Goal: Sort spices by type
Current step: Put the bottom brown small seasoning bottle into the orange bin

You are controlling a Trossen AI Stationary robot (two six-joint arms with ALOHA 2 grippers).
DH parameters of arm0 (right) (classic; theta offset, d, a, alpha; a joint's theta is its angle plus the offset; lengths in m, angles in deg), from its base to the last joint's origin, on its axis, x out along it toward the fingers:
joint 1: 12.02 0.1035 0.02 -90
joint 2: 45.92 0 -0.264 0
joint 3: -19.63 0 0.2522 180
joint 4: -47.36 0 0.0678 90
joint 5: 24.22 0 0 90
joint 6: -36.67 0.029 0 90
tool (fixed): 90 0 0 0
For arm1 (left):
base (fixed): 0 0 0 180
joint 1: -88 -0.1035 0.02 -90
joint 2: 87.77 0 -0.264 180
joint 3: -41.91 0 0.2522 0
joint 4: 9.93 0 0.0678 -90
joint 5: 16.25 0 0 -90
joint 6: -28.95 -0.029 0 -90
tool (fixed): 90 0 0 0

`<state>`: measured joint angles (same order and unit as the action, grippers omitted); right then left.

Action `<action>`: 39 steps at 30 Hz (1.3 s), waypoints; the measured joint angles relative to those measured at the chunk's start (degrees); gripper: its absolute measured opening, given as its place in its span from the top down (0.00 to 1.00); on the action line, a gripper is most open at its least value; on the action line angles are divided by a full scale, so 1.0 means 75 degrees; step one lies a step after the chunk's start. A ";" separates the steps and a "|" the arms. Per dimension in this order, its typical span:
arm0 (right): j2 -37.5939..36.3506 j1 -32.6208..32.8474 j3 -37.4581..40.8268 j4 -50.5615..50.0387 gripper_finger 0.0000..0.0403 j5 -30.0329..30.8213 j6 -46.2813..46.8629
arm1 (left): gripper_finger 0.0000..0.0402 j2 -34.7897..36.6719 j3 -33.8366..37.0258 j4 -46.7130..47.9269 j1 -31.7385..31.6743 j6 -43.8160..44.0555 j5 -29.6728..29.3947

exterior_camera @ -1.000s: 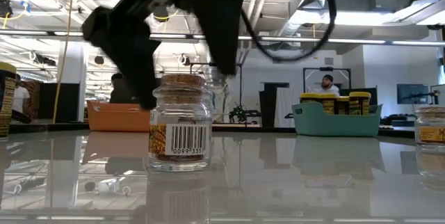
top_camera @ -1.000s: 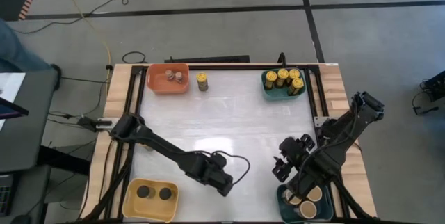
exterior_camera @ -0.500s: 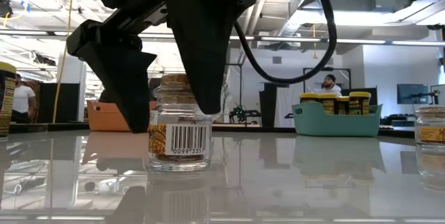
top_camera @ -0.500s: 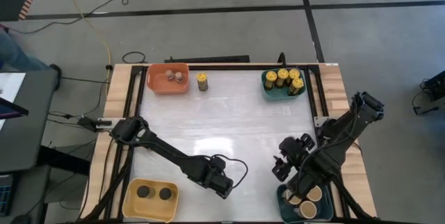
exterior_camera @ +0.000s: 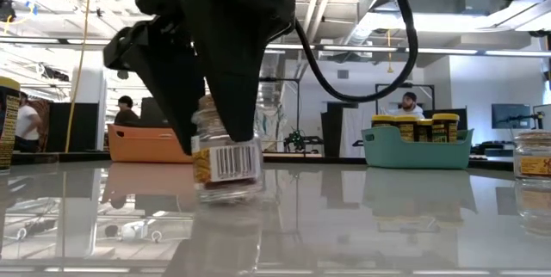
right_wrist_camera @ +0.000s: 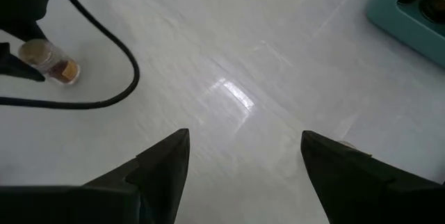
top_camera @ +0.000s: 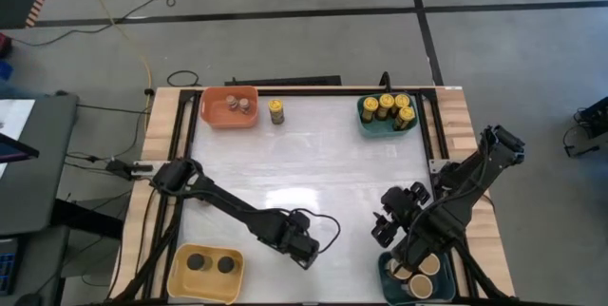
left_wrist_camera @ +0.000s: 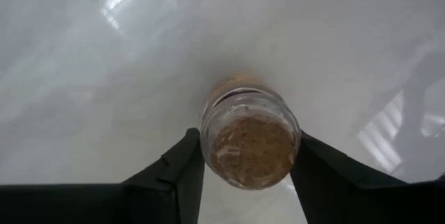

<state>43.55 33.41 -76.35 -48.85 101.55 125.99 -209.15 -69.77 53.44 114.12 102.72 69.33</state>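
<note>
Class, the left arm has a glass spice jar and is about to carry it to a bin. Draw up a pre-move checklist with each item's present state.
1. Left gripper closed on glass jar, fingers on both sides: ok.
2. Jar upright: not ok, tilted in the low view.
3. Jar clear of table: cannot tell.
4. Orange bin has room: ok.
5. Right gripper open, empty, near the teal bin: ok.
</note>
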 joint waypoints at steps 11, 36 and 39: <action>0.0000 -0.0101 0.0000 0.0098 0.25 0.0029 0.0026 | 0.57 0.1749 0.0013 0.3124 -0.1287 -0.2459 -0.0742; 0.0000 -0.2798 0.0000 0.0617 0.25 0.0050 0.0020 | 0.57 0.5531 0.4655 0.0774 -1.1075 -0.9043 0.0256; 0.0000 -0.3050 0.0000 0.0707 0.25 0.0050 0.0020 | 0.57 0.4880 0.4655 0.0672 -1.1355 -0.9361 0.0391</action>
<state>43.55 10.53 -76.35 -43.55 101.92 126.14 -172.56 -34.86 58.48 28.96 32.51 72.26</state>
